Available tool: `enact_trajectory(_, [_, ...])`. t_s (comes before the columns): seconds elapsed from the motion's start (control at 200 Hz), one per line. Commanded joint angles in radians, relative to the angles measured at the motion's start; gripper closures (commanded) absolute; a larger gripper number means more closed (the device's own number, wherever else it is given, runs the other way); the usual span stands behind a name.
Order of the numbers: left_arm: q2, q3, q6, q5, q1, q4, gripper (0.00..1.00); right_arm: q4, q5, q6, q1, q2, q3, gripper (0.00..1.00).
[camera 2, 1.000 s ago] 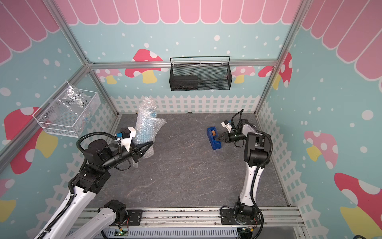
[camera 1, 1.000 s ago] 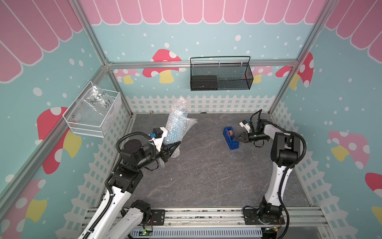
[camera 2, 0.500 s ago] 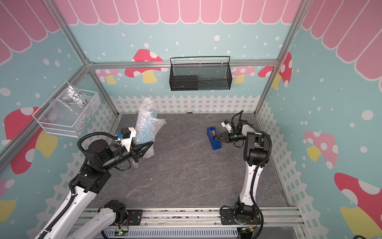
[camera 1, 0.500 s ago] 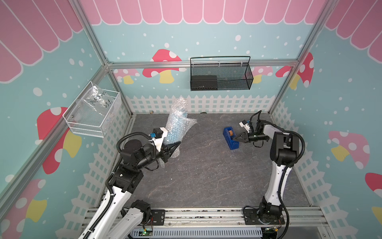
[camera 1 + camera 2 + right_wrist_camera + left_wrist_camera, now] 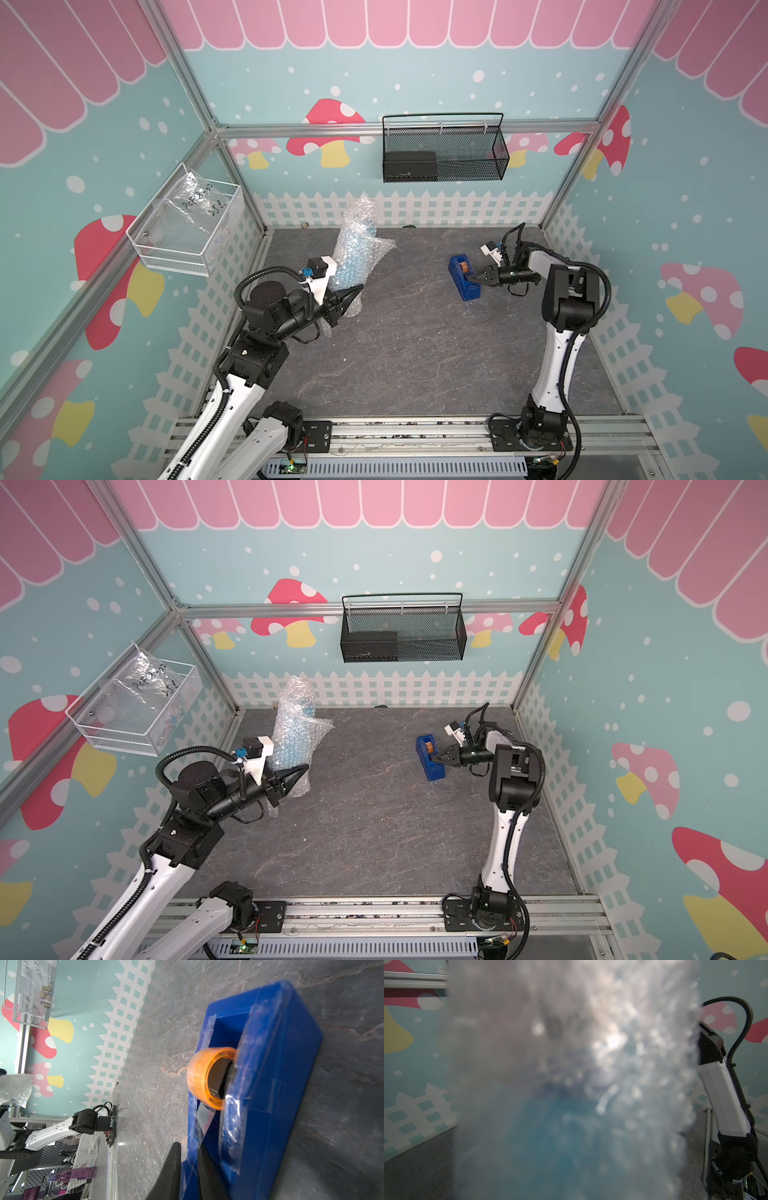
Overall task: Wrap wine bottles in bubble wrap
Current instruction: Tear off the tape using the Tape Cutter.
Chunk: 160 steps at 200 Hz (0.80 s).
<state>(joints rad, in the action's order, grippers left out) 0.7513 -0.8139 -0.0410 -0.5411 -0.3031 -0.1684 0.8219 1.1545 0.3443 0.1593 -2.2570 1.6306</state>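
The blue wine bottle [image 5: 353, 257] [image 5: 291, 746] is held up in the air over the left of the grey floor, rolled inside the bubble wrap [image 5: 361, 216] [image 5: 297, 696], which rises above its neck and flares open to the right. My left gripper [image 5: 353, 293] [image 5: 301, 771] is shut on the wrap low on the bundle. The left wrist view shows mostly blurred bubble wrap [image 5: 571, 1043] with blue behind it. My right gripper [image 5: 478, 277] [image 5: 444, 757] [image 5: 189, 1159] sits at the blue tape dispenser [image 5: 465, 278] [image 5: 280, 1064], jaws a narrow gap apart with a clear tape strip between them.
An orange tape roll [image 5: 199, 1076] sits in the dispenser. A black mesh basket [image 5: 444, 153] hangs on the back wall. A white wire basket [image 5: 187, 232] with a plastic bag hangs on the left wall. White fence walls ring the floor.
The right gripper's jaws have narrowed around the tape strip at the dispenser. The left arm and the wrapped bottle have stayed where they were.
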Motion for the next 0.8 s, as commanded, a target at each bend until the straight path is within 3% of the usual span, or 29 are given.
enact_trajectory(0.0, [-0.029, -0.014, -0.001, -0.005, 0.006, 0.127, 1.00, 0.007, 0.052, 0.036, 0.000, -0.024, 0.026, 0.82])
enact_trajectory(0.31, [-0.029, -0.013, -0.002, -0.003, 0.005, 0.129, 1.00, 0.007, 0.043, 0.037, 0.000, -0.027, 0.021, 0.84])
enact_trajectory(0.465, [-0.027, -0.013, -0.002, -0.002, 0.006, 0.126, 1.00, 0.008, 0.028, 0.036, 0.000, -0.033, 0.021, 1.00])
enact_trajectory(0.535, [-0.026, -0.013, -0.002, -0.002, 0.007, 0.129, 1.00, -0.009, 0.037, 0.021, 0.000, -0.028, 0.019, 1.00])
enact_trajectory(0.681, [-0.025, -0.011, -0.002, 0.000, 0.007, 0.130, 1.00, -0.141, 0.075, -0.094, -0.010, 0.025, -0.016, 1.00])
enact_trajectory(0.796, [-0.024, -0.011, -0.003, 0.001, 0.009, 0.131, 1.00, -0.406, 0.087, -0.319, -0.018, 0.113, -0.120, 1.00])
